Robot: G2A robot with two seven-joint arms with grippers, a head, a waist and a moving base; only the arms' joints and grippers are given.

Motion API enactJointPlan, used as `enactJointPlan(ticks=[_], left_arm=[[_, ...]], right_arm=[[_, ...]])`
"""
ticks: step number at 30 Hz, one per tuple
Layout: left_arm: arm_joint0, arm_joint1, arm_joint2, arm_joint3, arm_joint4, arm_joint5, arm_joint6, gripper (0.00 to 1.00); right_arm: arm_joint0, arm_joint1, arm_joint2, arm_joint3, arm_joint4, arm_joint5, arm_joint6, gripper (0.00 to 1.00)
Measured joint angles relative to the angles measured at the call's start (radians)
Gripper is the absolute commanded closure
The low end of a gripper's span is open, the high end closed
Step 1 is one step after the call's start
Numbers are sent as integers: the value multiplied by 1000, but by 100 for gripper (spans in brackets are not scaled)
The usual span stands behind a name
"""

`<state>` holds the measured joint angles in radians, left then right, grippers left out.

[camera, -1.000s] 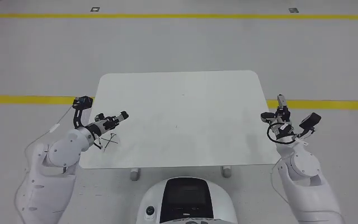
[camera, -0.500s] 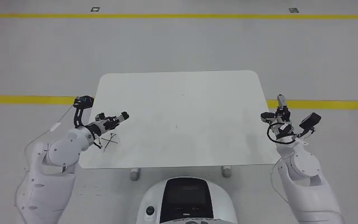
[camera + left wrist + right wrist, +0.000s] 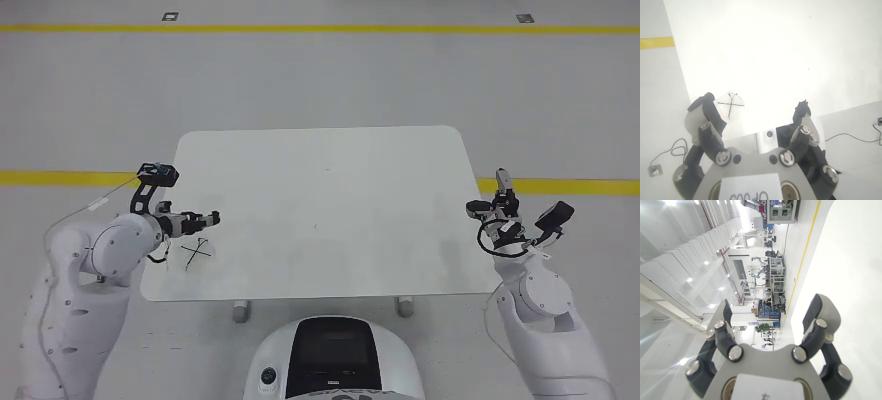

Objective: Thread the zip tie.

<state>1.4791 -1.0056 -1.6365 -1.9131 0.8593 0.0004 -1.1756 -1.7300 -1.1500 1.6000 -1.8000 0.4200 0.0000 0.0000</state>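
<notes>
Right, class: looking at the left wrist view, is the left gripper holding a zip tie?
No, the left gripper is open and empty, while the zip ties lie crossed on the table.

Black zip ties (image 3: 197,250) on white table (image 3: 330,190); yellow floor stripe (image 3: 300,28)
</notes>
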Motion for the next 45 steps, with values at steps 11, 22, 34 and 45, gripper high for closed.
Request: enactJointPlan(ticks=[11, 22, 34, 45], left_arm=[[-2, 5, 3, 7, 17, -19, -38, 0], [-28, 41, 78, 92, 75, -56, -214, 0], [-49, 42, 104, 175, 53, -133, -167, 0], [-198, 38, 226, 385, 137, -136, -154, 0]], right_arm=[[0, 0, 0, 0, 0, 0, 0, 0], [0, 0, 0, 0, 0, 0, 0, 0], [0, 0, 0, 0, 0, 0, 0, 0], [0, 0, 0, 0, 0, 0, 0, 0]])
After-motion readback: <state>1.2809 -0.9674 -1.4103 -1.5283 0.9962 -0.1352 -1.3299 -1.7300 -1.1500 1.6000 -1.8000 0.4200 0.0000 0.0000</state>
